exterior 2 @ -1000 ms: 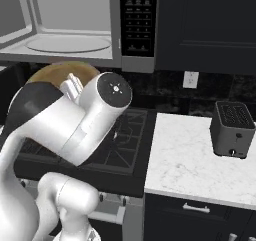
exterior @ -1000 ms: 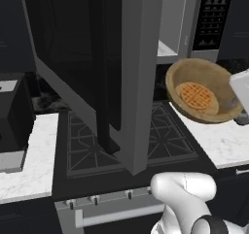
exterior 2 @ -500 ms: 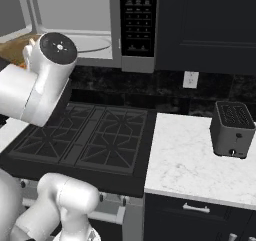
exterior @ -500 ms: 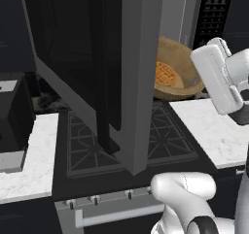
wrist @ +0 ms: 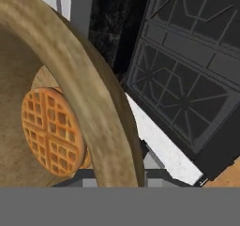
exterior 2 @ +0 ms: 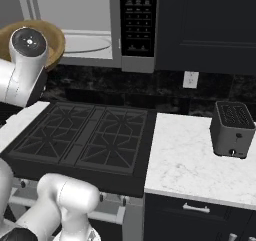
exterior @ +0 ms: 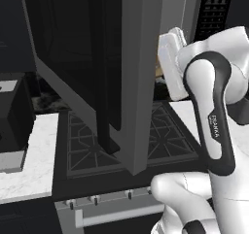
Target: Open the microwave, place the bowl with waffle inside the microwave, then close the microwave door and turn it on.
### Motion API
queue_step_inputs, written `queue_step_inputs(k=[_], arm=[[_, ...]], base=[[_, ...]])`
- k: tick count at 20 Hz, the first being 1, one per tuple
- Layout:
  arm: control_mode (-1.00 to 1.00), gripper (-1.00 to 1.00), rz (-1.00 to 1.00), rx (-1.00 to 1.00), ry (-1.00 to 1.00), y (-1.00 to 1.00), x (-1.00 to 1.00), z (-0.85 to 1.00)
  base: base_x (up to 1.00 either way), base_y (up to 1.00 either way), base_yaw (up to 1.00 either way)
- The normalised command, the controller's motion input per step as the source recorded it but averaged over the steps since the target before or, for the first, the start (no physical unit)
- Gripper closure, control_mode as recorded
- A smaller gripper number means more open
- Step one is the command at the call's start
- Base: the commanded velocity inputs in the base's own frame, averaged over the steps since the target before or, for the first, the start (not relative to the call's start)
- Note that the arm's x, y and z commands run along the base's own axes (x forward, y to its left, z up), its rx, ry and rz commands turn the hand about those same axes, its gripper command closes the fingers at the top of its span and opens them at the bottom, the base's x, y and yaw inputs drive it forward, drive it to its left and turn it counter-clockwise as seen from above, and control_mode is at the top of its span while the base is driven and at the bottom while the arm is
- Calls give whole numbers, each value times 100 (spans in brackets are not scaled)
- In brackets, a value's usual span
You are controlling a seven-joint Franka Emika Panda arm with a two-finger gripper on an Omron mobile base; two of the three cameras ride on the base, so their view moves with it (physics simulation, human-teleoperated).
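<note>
Bowl (exterior 2: 50, 35) now higher at open microwave (exterior 2: 100, 35) above black stovetop (exterior 2: 85, 140); claw grips its rim

Bowl (exterior 2: 56, 39) mostly behind the arm; end effector fingertips out of frame.

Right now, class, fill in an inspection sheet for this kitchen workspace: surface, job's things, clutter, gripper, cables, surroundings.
Surface: white marble counter beside a black gas stove.
Job's things: microwave open, its door swung wide; the glass turntable sits in the cavity. The brown bowl holds a waffle and is raised at the microwave's opening, tilted in the hand view.
Clutter: toaster on the counter.
Gripper: closed on the bowl's rim, holding it.
Cables: nothing seen.
Surroundings: dark cabinets, wall outlet, black button panel.
</note>
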Motion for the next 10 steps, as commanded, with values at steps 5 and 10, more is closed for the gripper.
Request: queue_step_inputs(k=[5,10], arm=[[-100,100,-9,-1,4,25,85,22],[-100,100,-2,-1,3,4,21,0]], base=[[0,0,0],[0,0,0]])
